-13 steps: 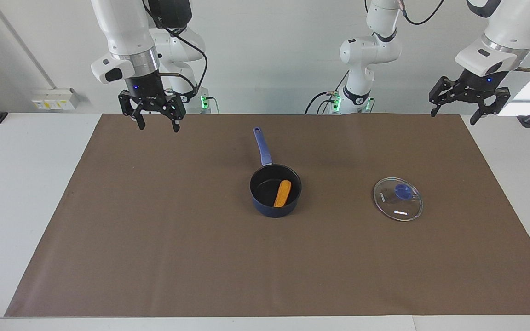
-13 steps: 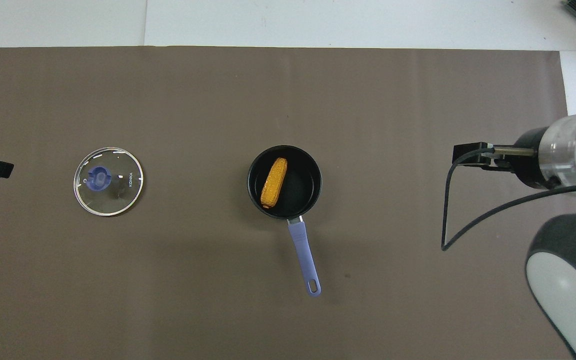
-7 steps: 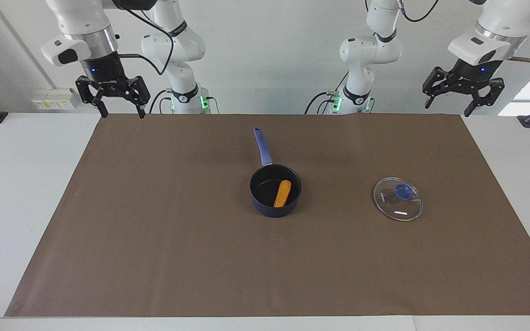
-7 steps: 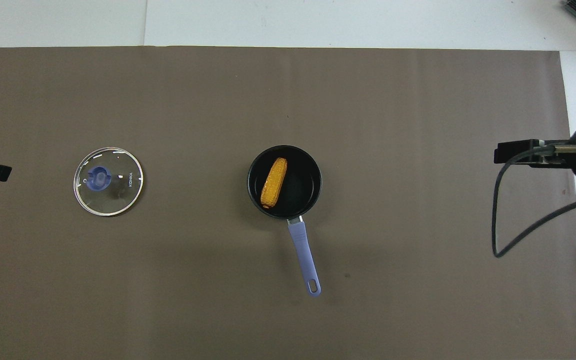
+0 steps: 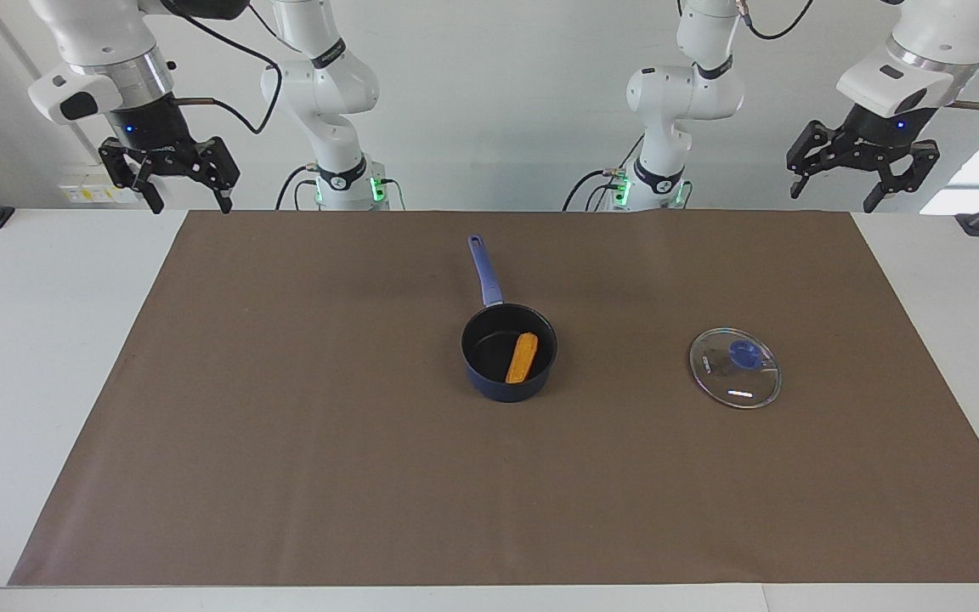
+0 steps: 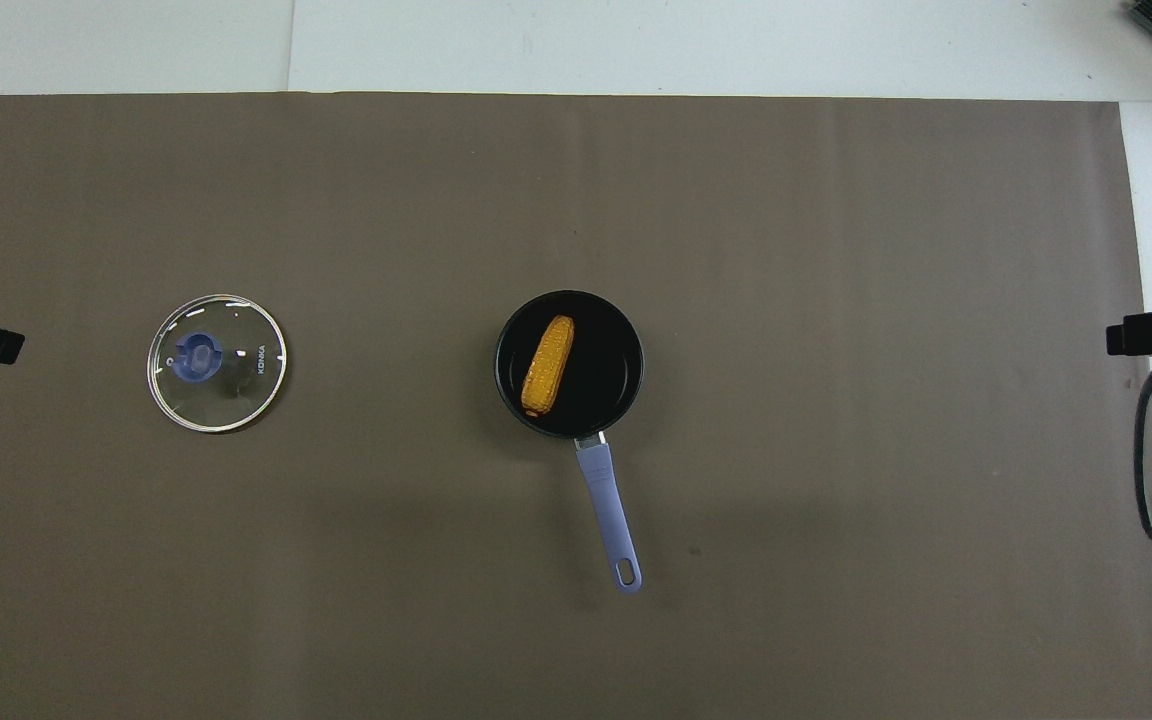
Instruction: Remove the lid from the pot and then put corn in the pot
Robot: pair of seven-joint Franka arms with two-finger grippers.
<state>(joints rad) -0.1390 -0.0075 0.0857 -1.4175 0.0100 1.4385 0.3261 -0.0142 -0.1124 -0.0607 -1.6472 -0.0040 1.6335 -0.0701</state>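
Observation:
The dark blue pot [image 5: 489,381] stands open in the middle of the brown mat, its long handle [image 5: 484,270] pointing toward the robots. The yellow-orange corn [image 5: 522,357] lies inside it, also in the overhead view [image 6: 548,365]. The glass lid [image 5: 735,367] with its blue knob lies flat on the mat beside the pot, toward the left arm's end, also in the overhead view [image 6: 217,362]. My right gripper [image 5: 189,204] hangs open and empty, raised by the middle of the mat's side edge at the right arm's end. My left gripper [image 5: 834,197] hangs open and empty, raised by the middle of the mat's side edge at its own end.
The brown mat [image 5: 285,425] covers most of the white table [image 5: 31,340]. Both arm bases stand at the robots' edge of the table. A dark part of each hand shows at the side edges of the overhead view.
My right gripper has risen and swung outward toward its own end of the table. My left gripper has lifted slightly. Pot, corn and lid have not moved.

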